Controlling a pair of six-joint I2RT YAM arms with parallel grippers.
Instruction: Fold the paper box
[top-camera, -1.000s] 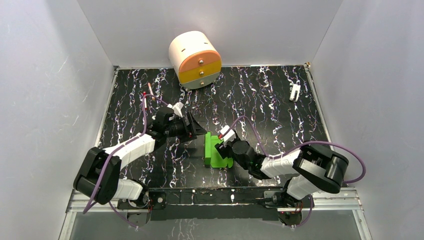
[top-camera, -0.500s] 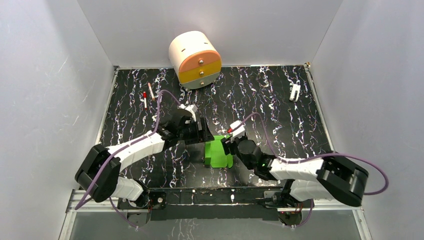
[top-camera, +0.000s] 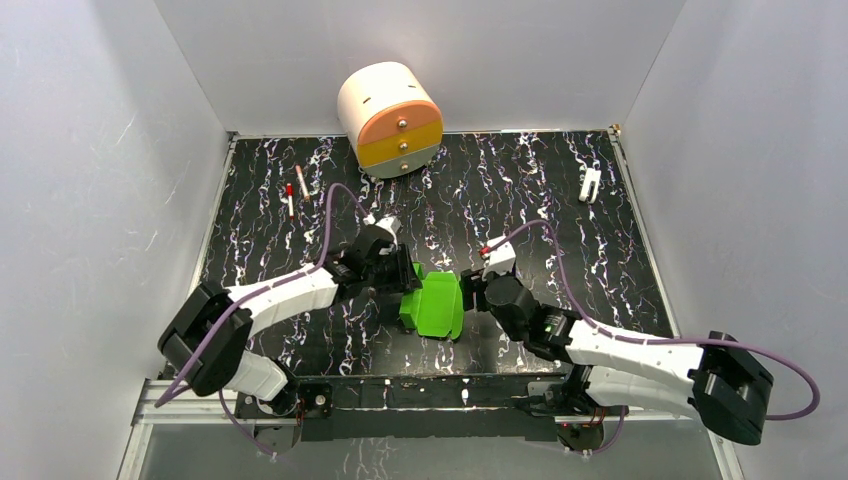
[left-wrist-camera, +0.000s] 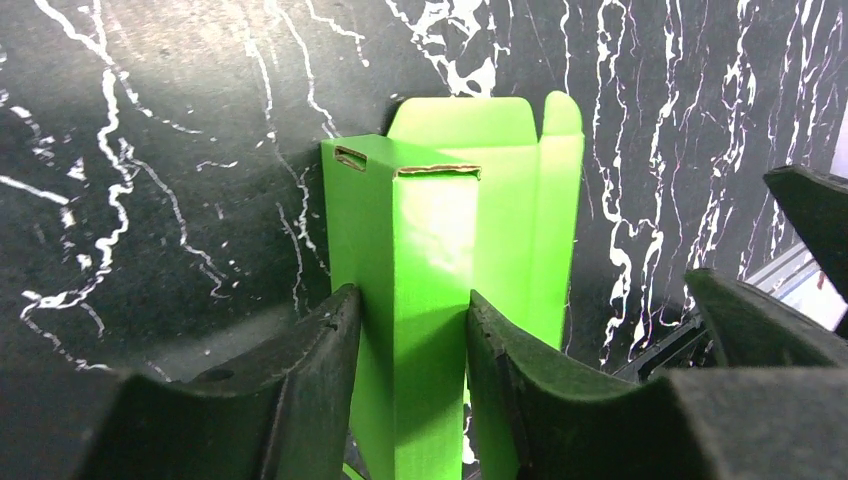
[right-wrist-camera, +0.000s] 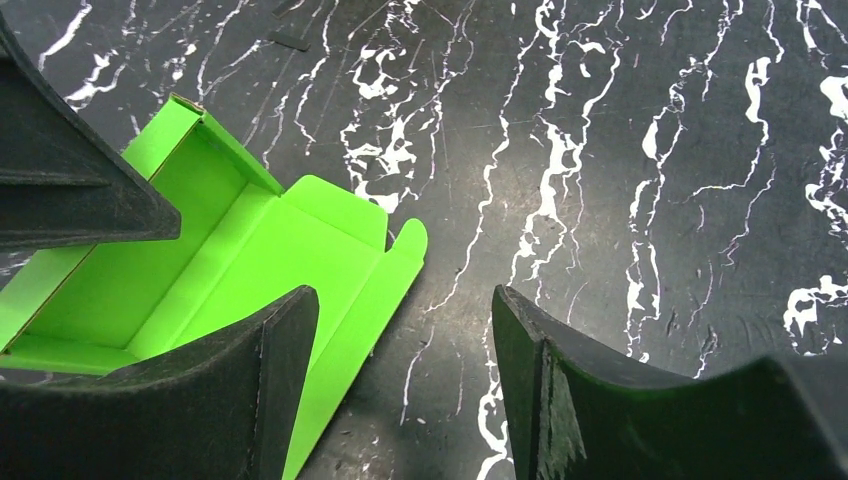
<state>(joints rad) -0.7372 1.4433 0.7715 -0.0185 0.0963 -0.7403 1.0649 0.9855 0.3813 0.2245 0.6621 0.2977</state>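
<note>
**Left arm is now clamping the box while the right is waiting open beside it**

From the top view, I am seeing the change of the last second. The left gripper (top-camera: 405, 277) has come in from the left and closed onto the paper box (top-camera: 432, 306). The box has turned a little on the table (top-camera: 560, 200). The right gripper (top-camera: 473, 290) has drawn back to the box's right edge. The box is sitting between the two, toward the near edge. I am reading this as the box being steadied so that the right arm can work the flaps.

In the left wrist view, the left gripper (left-wrist-camera: 412, 305) is pinching a narrow upright panel of the paper box (left-wrist-camera: 450, 230). One of the fingers (left-wrist-camera: 310, 380) is pressing on each side of it. The loose flaps are standing beyond, at the far end.

In the right wrist view, the right gripper (right-wrist-camera: 400, 300) is standing wide open with only bare table in its gap. The paper box (right-wrist-camera: 200, 260) is lying to the left with its open inside showing, and its flap edge is passing just beside one finger. I cannot tell whether they are touching.
</note>
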